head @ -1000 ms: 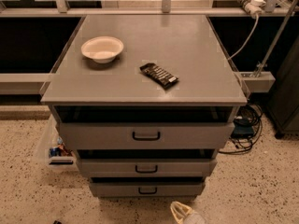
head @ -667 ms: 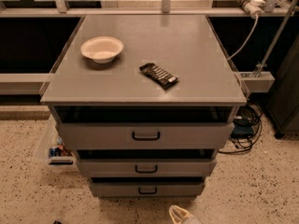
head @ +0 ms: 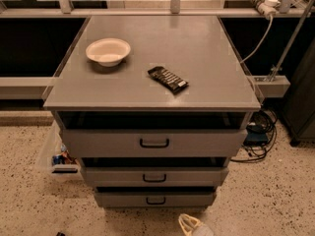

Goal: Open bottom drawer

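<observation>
A grey metal cabinet has three drawers stacked under its flat top. The bottom drawer is the lowest and narrowest front, with a small black loop handle at its middle. Its front sits in line with the cabinet, like the middle drawer and the top drawer above it. My gripper shows as a pale tip at the bottom edge of the camera view. It is below and a little right of the bottom drawer's handle, apart from it and over the floor.
A white bowl and a dark wrapped snack bar lie on the cabinet top. A clear bin stands on the speckled floor at the left. Cables and a power box lie at the right, beside a dark cabinet.
My gripper has dropped slightly toward the bottom edge of the view. The drawers, bowl and snack bar have not moved.
</observation>
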Action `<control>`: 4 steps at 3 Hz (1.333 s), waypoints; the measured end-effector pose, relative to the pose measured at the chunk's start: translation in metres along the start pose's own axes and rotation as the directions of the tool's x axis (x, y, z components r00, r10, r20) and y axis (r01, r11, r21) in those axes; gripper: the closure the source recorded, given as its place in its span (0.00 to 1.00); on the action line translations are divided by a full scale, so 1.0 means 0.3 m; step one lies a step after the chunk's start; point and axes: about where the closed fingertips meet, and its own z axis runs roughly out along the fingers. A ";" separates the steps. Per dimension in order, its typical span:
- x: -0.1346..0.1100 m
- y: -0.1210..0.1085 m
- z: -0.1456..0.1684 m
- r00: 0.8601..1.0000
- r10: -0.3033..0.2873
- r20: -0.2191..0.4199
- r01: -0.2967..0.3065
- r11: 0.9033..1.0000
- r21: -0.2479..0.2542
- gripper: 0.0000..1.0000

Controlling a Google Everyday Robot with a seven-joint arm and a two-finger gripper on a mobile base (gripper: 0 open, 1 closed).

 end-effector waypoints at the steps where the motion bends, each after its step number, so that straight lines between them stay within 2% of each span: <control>1: 0.002 -0.085 0.067 0.998 -0.047 0.032 0.049 0.998 -0.046 1.00; 2: 0.034 -0.196 0.111 0.997 -0.070 0.029 0.073 0.993 -0.089 1.00; 3: 0.093 -0.283 0.147 0.997 -0.070 -0.008 0.069 0.990 -0.126 1.00; 4: 0.107 -0.309 0.157 0.997 -0.073 -0.015 0.070 0.989 -0.129 1.00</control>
